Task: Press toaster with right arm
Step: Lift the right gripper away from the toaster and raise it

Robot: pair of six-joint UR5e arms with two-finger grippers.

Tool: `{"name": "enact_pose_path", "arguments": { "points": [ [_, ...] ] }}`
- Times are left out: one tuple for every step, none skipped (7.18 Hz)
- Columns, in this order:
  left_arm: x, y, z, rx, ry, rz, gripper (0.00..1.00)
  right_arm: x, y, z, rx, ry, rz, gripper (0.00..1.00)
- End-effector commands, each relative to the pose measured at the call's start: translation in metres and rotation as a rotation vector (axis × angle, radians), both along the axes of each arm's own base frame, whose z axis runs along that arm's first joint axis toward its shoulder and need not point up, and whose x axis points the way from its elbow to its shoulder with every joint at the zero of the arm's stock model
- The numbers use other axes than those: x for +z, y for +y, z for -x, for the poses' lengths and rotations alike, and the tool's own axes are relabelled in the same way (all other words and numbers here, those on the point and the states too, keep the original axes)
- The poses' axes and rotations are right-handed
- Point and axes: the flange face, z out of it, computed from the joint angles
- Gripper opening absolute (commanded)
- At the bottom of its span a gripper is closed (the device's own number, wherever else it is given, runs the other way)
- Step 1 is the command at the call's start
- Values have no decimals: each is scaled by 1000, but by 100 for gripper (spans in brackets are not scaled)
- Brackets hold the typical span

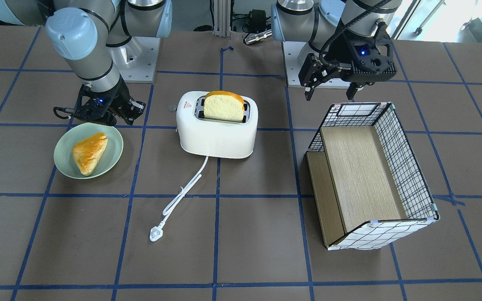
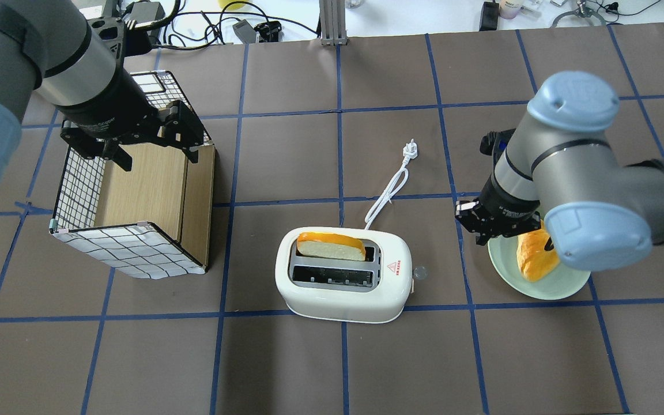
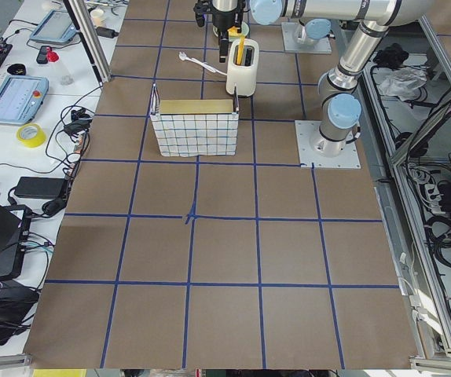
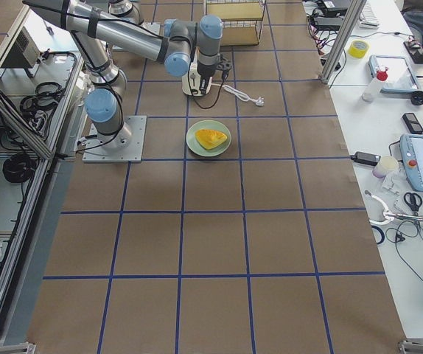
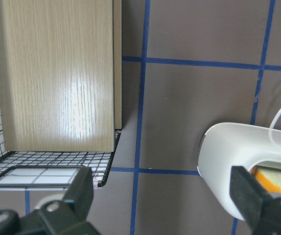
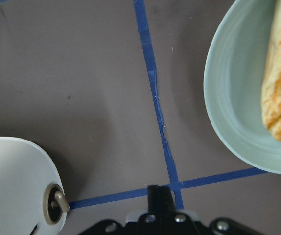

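Cord lies lower centre. Basket sits right, plate left. Toaster stands at centre, bread in one slot (lever faces the plate). Right gripper, fingers pressed together, hangs beside the plate's far rim, clear of the toaster. Left gripper, fingers wide, hangs upper right at the basket's far end.

A red warning-triangle sticker sits atop the toaster; the red print beneath it is too small to read.
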Motion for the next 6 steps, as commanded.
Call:
{"name": "enact_pose_path", "arguments": {
  "points": [
    [0, 0, 0, 0, 0, 0, 100, 82, -36, 0, 99, 7, 112, 48],
    [0, 0, 0, 0, 0, 0, 100, 105, -50, 2, 134, 28, 208, 99],
    [0, 0, 0, 0, 0, 0, 100, 114, -55, 3, 138, 48, 230, 100],
    [0, 0, 0, 0, 0, 0, 100, 123, -64, 4, 174, 66, 247, 100],
    [0, 0, 0, 0, 0, 0, 100, 139, -84, 5, 203, 71, 261, 100],
    [0, 0, 0, 0, 0, 0, 100, 160, -99, 5, 205, 69, 244, 100]
  ]
}}
